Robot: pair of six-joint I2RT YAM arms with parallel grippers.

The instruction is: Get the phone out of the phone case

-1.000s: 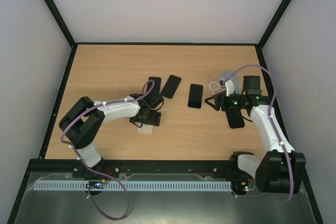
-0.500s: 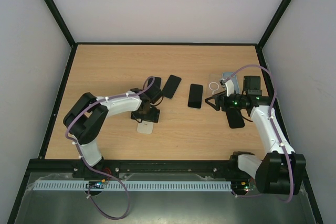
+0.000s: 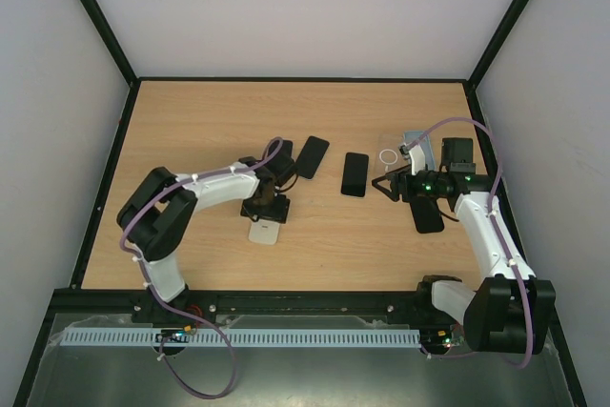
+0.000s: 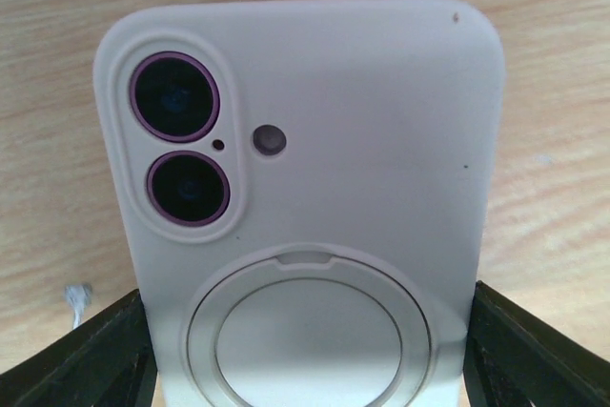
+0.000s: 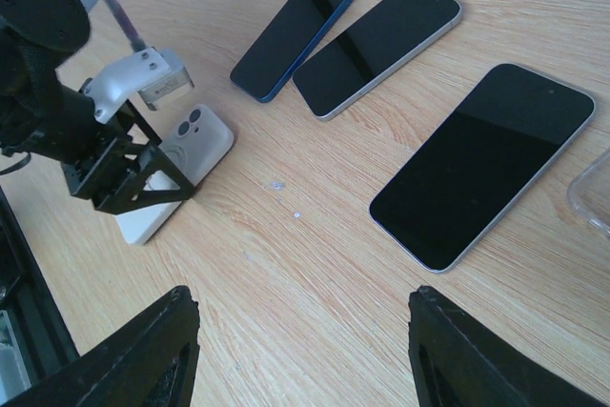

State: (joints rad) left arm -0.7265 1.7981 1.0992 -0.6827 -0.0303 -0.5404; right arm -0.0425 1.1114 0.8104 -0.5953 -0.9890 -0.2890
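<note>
Wooden bench on my feed: the white phone case lies back up, left of centre, with the phone inside. Left claw straddles it, fingers at its side edges; they clamp it. Right claw hangs with fingers apart, empty.

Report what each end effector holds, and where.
Right end effector: nothing, jaws open. Left end effector straddles the white-cased phone at its long edges; it grips it.
</note>
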